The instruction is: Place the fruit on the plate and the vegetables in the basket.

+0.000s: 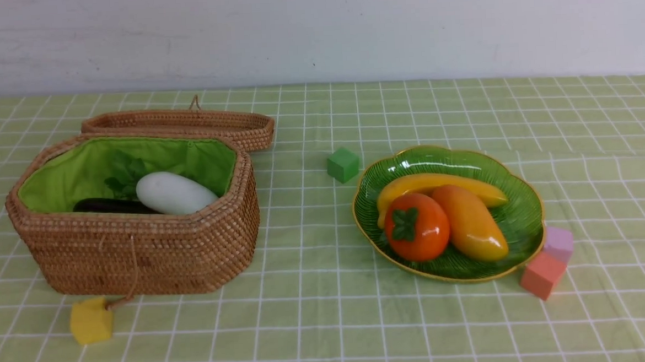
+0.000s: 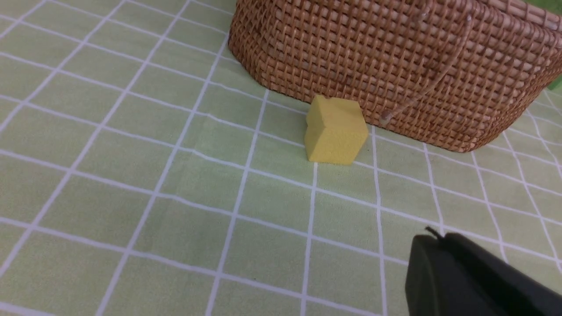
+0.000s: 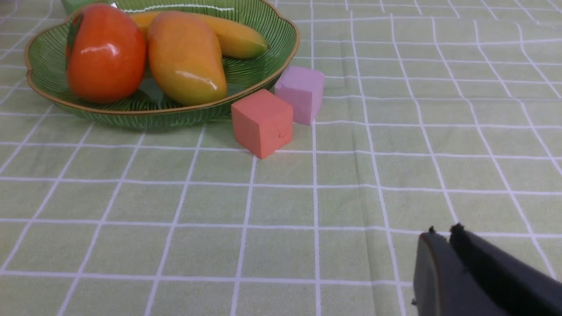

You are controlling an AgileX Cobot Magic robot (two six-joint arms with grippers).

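- On your left, the basket [image 1: 138,251] stands on the checked cloth of the desk [image 1: 319,324], its wicker lid [image 1: 187,124] folded back behind it and the green lining showing.
- Inside it you can see the white radish [image 1: 175,193], leaves toward the back, resting against the dark eggplant [image 1: 108,205]; no chili shows from here.
- On your right, the plate [image 1: 523,214] holds all three fruits: the banana [image 1: 466,182] along the far side, the persimmon [image 1: 416,227] and mango [image 1: 471,222] side by side in front, touching.
- A yellow cube [image 1: 91,321] sits just in front of the basket, beside its dangling cord; a green cube [image 1: 343,164] lies near the plate's far left rim.
- A red cube [image 1: 543,275] and a pink cube [image 1: 558,243] sit against the plate's near right edge.
- Your left tool [image 2: 432,239] hangs over bare cloth near the yellow cube, its jaws pressed together on nothing.
- Your right tool [image 3: 443,232] hovers over bare cloth, well apart from the red cube, its jaws nearly together and empty.
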